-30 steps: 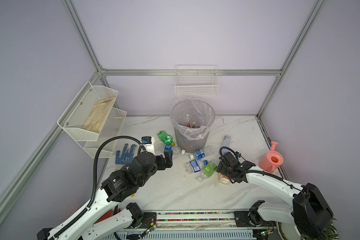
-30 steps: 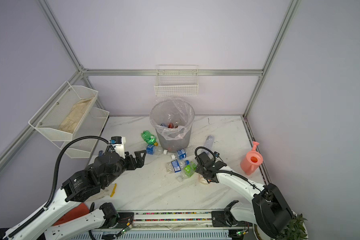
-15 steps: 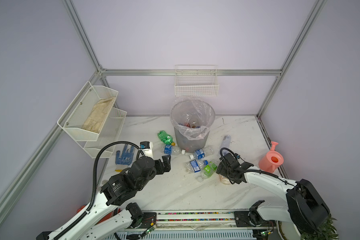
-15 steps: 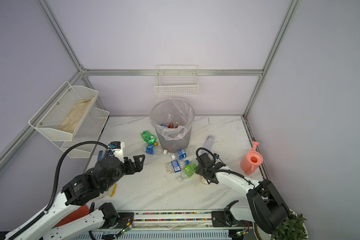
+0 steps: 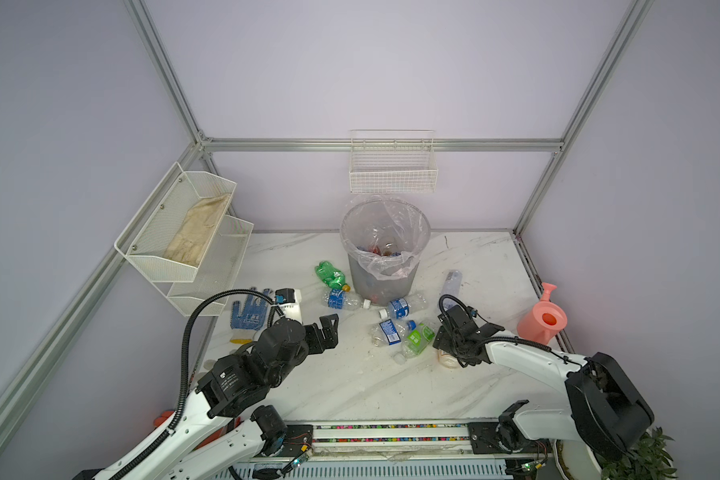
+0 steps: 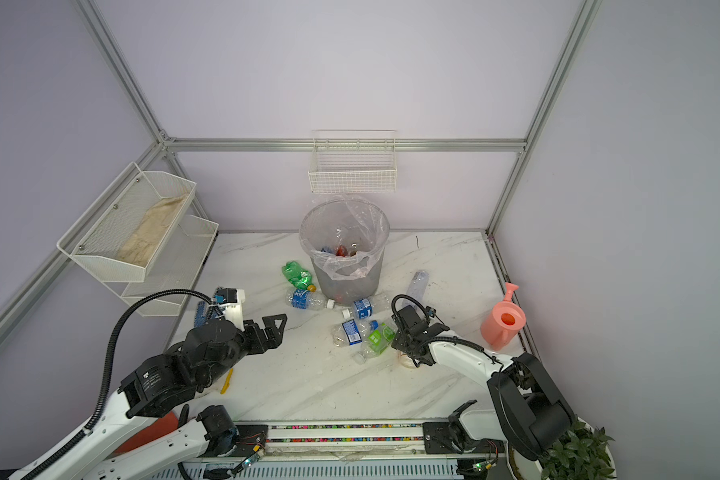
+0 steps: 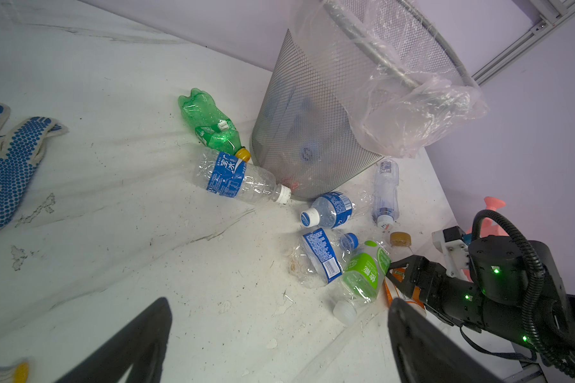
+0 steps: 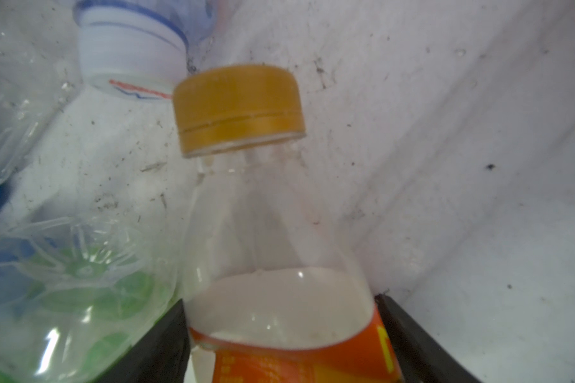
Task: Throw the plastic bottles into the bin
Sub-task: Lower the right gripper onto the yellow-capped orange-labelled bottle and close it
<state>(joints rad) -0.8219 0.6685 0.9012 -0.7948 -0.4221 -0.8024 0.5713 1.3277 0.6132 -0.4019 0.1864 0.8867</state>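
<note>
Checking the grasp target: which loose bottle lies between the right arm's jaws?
The orange-labelled bottle with the yellow-orange cap: the right gripper has its jaws against both its sides. The green-labelled bottle lies just beside it, outside the jaws.

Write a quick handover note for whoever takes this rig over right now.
Left gripper: open, empty, above the table.
Right gripper: jaws flank the orange-label bottle, which lies on the table; grip not confirmed.
Done: several bottles lie in the bin.
To do: six more on the table near the bin: green bottle, three blue-label bottles, green-label bottle, clear bottle.
</note>
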